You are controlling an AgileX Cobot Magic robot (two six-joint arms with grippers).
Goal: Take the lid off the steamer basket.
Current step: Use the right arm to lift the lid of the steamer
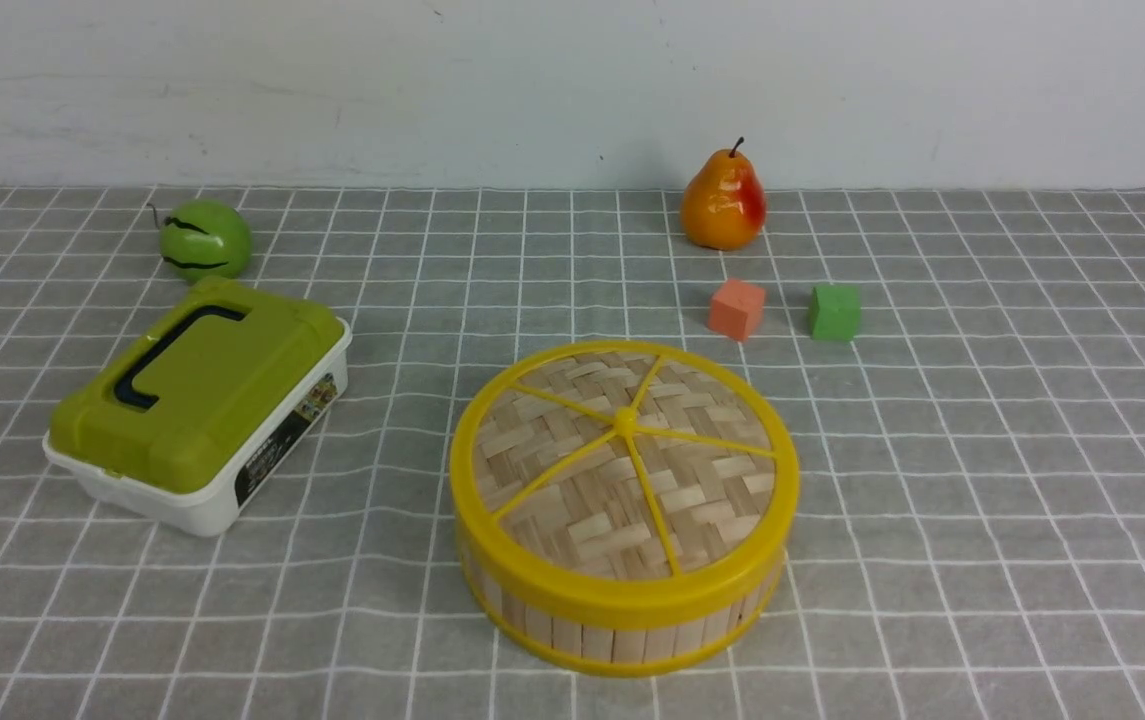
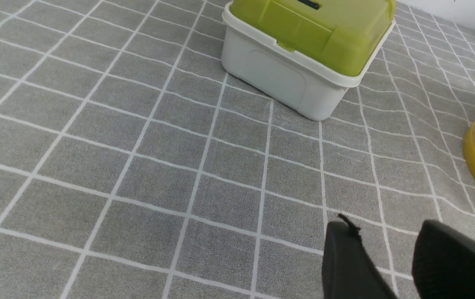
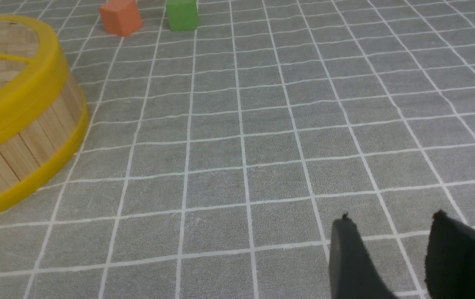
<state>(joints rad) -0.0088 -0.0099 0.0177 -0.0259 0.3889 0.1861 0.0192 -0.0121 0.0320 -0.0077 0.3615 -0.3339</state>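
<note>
The lid [image 1: 624, 455] is seated on the steamer basket [image 1: 622, 628], set near-centre on the checked cloth [image 1: 972, 500]. A green-lidded white box [image 1: 202, 420] is seen left. The left gripper [image 2: 386, 234] and right gripper [image 3: 393, 226] are held parted, grasping nothing.

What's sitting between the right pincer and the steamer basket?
Nothing: only bare grey checked cloth lies between the right pincer and the basket, as the right wrist view shows.

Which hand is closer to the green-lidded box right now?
Left. The left hand hovers over the cloth with the box ahead of it. The right hand is on the steamer basket's other side, and its camera does not show the box.
</note>
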